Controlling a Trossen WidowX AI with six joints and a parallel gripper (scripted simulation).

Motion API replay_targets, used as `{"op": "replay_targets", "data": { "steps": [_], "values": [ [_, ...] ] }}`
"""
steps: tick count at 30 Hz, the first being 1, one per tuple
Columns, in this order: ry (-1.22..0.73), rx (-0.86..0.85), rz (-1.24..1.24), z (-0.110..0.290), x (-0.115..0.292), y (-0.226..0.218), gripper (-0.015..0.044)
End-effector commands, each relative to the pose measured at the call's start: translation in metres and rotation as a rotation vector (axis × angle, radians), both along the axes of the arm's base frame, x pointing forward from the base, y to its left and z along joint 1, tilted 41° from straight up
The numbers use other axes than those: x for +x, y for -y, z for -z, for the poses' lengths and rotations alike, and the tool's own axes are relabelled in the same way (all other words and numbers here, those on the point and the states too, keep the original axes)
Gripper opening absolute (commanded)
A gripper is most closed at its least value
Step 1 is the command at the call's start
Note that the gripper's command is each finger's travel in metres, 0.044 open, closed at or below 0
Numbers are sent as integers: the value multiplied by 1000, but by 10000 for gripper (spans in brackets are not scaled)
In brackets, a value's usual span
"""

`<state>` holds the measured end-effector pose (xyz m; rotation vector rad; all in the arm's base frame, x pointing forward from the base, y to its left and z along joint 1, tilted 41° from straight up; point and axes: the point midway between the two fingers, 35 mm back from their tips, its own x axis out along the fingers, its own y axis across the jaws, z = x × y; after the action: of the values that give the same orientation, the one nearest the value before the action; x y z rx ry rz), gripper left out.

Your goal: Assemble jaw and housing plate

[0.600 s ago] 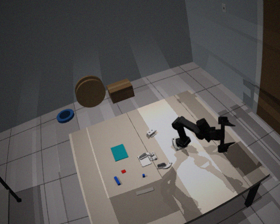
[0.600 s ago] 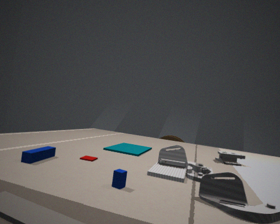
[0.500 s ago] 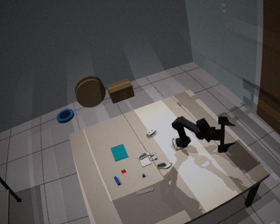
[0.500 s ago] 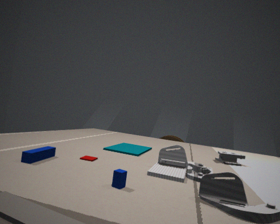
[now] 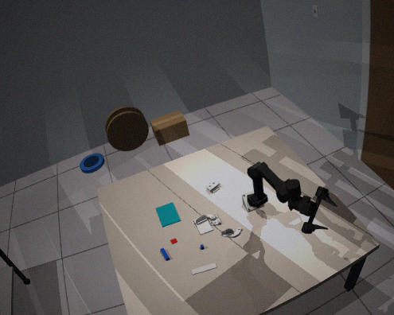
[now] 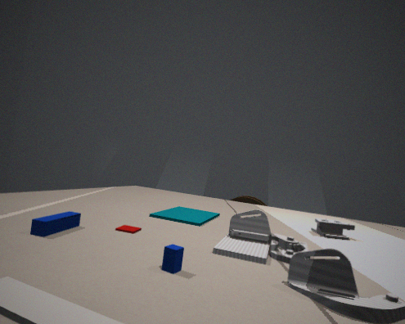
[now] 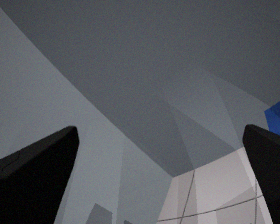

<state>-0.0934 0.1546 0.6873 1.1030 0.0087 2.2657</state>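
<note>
The gear base (image 5: 214, 219) (image 6: 289, 249) sits mid-table. A jaw with an upright slotted grey plate (image 6: 249, 225) and a ribbed pad (image 5: 204, 227) (image 6: 241, 249) adjoins it; how it sits on its pin is too small to tell. The other jaw (image 5: 234, 233) (image 6: 323, 272) lies apart on the table, its slotted plate upright and its curved arm flat. A small grey-white part (image 5: 215, 189) (image 6: 334, 228), apparently the housing plate, lies apart farther back. My gripper (image 5: 332, 216) (image 7: 164, 135) is wide open and empty, raised over the table's right side, far from these parts.
A teal square (image 5: 168, 215) (image 6: 185, 215), a red tile (image 5: 173, 241) (image 6: 128, 229), a long blue block (image 5: 165, 254) (image 6: 56, 223), a small blue block (image 5: 202, 246) (image 6: 173, 258) and a pale strip (image 5: 204, 269) (image 6: 27, 300) lie on the table.
</note>
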Motion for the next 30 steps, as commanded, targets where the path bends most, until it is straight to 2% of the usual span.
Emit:
{"op": "replay_targets", "data": {
  "steps": [1,17,30],
  "values": [
    [49,-74,79,18,4,-29,440],
    [176,-416,416,107,71,-122,440],
    [213,-769,621,201,155,-160,440]
  ]
}}
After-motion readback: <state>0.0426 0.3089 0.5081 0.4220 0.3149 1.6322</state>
